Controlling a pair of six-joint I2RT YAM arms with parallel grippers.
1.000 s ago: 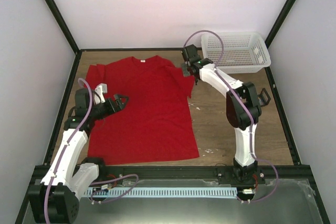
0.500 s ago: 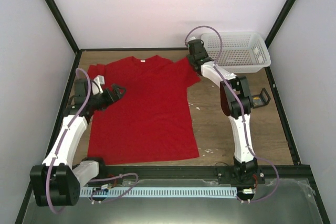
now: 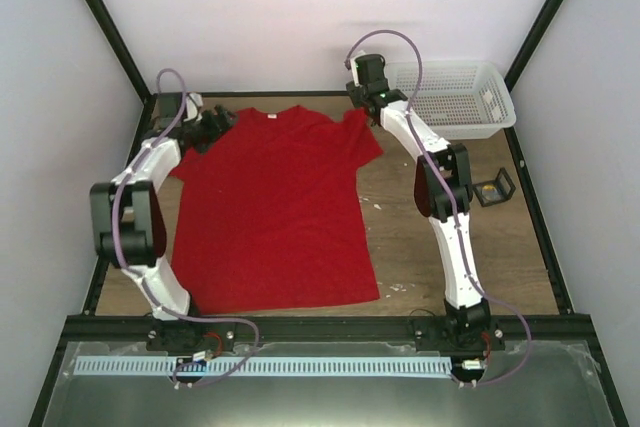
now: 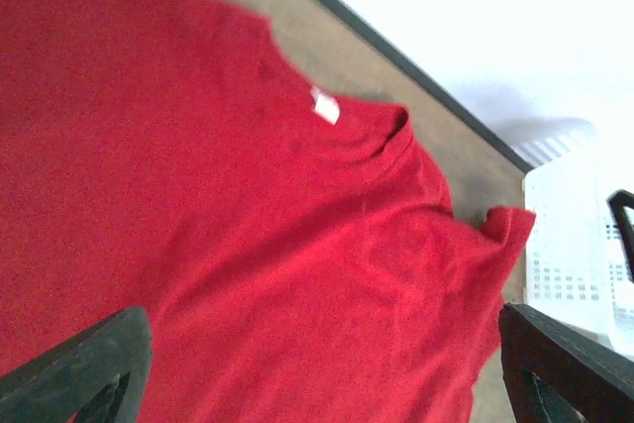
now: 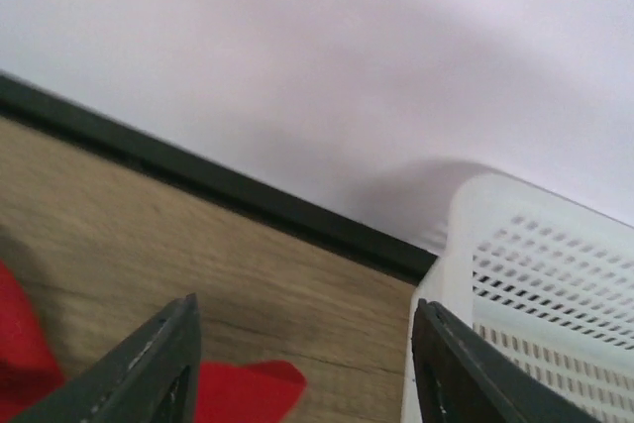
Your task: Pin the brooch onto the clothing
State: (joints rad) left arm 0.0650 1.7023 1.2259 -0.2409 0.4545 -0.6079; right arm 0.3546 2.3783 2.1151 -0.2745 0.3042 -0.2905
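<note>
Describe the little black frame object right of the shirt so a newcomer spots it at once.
On the brown wooden table, find the white plastic mesh basket in the far right corner. Nearer than it, by the table's right edge, sits a small black angular wire-frame stand: dark and tiny, unlike the pale basket and the broad red T-shirt.

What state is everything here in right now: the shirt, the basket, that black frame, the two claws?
Shirt: spread flat on the table, nothing pinned on it that I can see.
Basket: upright, looks empty.
Stand: on the table, untouched.
Left gripper: open, empty, over one sleeve.
Right gripper: open, empty, by the other sleeve.
Brooch: not visible.
</note>
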